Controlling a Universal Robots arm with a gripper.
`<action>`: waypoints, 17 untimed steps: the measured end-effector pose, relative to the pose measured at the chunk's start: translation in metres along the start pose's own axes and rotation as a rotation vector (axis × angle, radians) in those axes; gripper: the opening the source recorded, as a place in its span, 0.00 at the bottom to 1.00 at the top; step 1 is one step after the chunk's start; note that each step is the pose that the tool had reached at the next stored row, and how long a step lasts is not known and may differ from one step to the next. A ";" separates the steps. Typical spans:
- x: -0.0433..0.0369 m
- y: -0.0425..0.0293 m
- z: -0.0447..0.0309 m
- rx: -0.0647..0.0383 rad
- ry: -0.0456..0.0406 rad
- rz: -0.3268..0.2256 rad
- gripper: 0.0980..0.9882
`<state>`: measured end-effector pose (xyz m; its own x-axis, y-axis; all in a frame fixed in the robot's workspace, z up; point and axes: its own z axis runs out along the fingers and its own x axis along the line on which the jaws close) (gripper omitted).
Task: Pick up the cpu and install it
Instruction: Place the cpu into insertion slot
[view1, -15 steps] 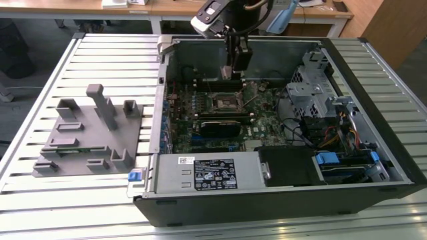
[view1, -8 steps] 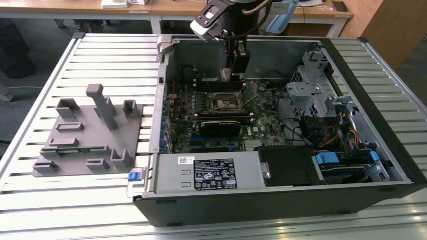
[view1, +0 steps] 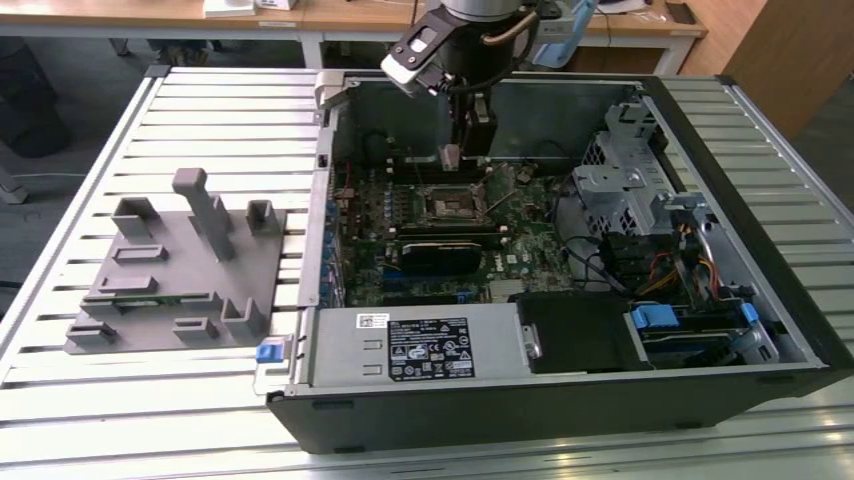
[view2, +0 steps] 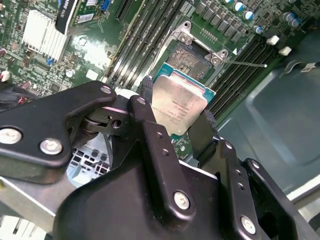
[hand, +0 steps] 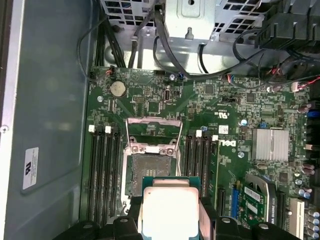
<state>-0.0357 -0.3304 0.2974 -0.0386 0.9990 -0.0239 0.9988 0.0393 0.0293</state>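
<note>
The cpu (view2: 178, 106), a small flat square chip with a silvery top and a pale border, sits between my two black fingers (view2: 148, 98). My gripper (view2: 176, 114) is shut on its edges. In the exterior view the gripper (view1: 451, 157) hangs inside the open computer case, a little above the motherboard and just behind the socket (view1: 451, 205). In the first wrist view the cpu (hand: 170, 207) overlaps the near edge of the open socket (hand: 145, 172), whose metal frame (hand: 152, 134) is flipped up. In the second wrist view the socket (view2: 194, 54) lies beyond the chip.
Memory slots (hand: 102, 170) flank the socket on both sides, and a finned heatsink (hand: 270, 145) stands on the board. The drive cage (view1: 627, 180) and cables fill the case's right side in the exterior view. A grey plastic fixture (view1: 174, 265) with upright posts stands on the slatted table, left of the case.
</note>
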 end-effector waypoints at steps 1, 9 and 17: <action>0.0003 0.0000 0.0018 0.000 0.0000 0.000 0.49; 0.0012 -0.0002 0.0092 0.000 -0.0002 0.001 0.49; 0.0014 -0.0003 0.0129 0.000 -0.0001 0.001 0.49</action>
<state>-0.0357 -0.3293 0.2844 -0.0374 0.9990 -0.0240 0.9988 0.0381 0.0292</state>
